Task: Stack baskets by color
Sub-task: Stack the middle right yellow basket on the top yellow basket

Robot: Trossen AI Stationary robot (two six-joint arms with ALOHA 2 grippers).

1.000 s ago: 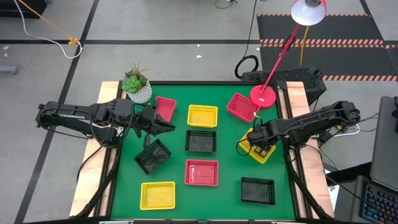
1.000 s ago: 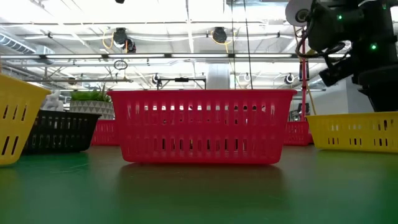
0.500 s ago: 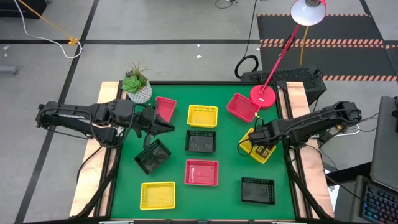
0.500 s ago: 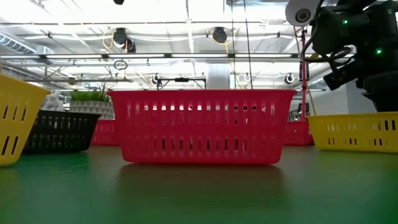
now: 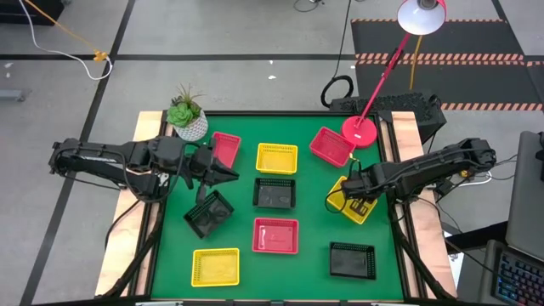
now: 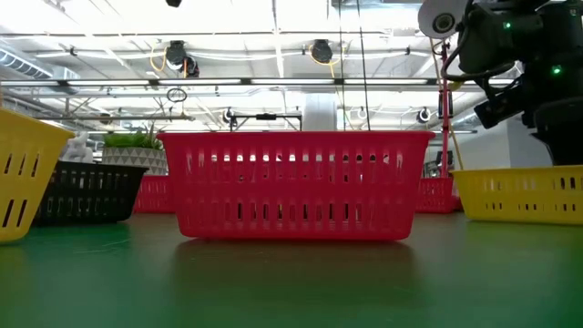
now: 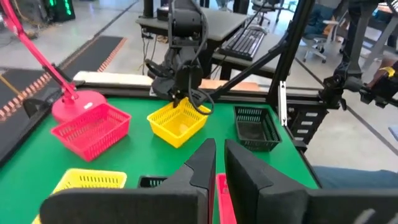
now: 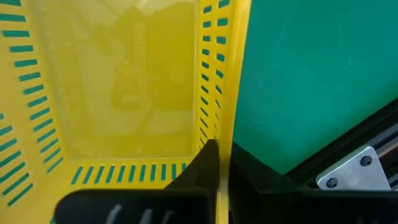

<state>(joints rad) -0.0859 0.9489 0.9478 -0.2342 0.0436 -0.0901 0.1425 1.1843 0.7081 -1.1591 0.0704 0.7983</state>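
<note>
Right claw has closed onto the rim of the yellow perforated plastic basket, right of centre on the green desk. Grasp step; next, lift toward another yellow basket. Left claw hovers, nearly closed, empty.

You're looking at nine mesh baskets sitting unstacked across the green mat: red ones at centre and along the far side, black ones scattered, three yellow baskets, one lying angled at the right edge
</note>
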